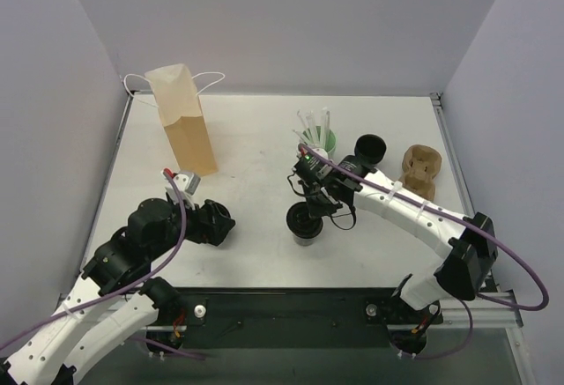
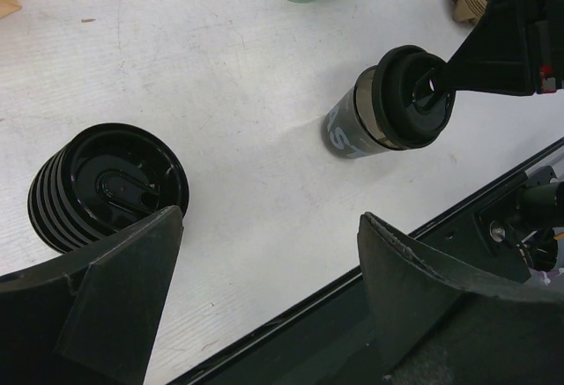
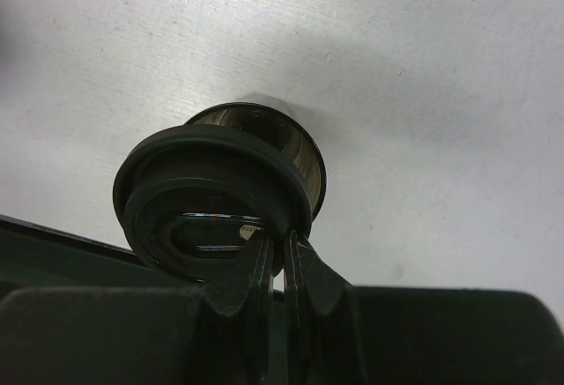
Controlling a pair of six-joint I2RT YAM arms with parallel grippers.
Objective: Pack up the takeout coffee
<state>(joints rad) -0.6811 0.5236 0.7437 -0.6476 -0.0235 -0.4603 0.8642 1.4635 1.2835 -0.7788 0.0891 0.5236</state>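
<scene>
The coffee [image 2: 352, 125] stands on the table [image 1: 256, 138] near its front edge, between the two arms, its lid [image 3: 207, 169] on top. The right jaws are clenched, fingertips [image 3: 257, 266] pressed together with nothing between them, and they bear down on the near part of the lid, inside its rim. That reads as a push, not a grip: closed jaws make one blunt point, good for seating the lid so nothing spills once the coffee goes into the bag [image 1: 182, 121]. Whether the lid is snapped on all round I cannot tell.

The left jaws are released, spread wide and holding nothing, low over the front of the table. The lid stack [image 2: 97, 191] sits just beyond one of their fingers [image 2: 106, 306], partly hidden by it. The coffee is farther out, toward the other finger, not between them. My guess is this arm is parked clear so as not to crowd the right.

The bag stands upright at the far left, well apart from the coffee. The green cup [image 1: 317, 143] is just behind the right jaws and the carrier [image 1: 419, 169] farther right; neither touches the coffee. So the coffee lies directly under the right jaws, touched but not held; to lift it they would have to open and take it round the body
</scene>
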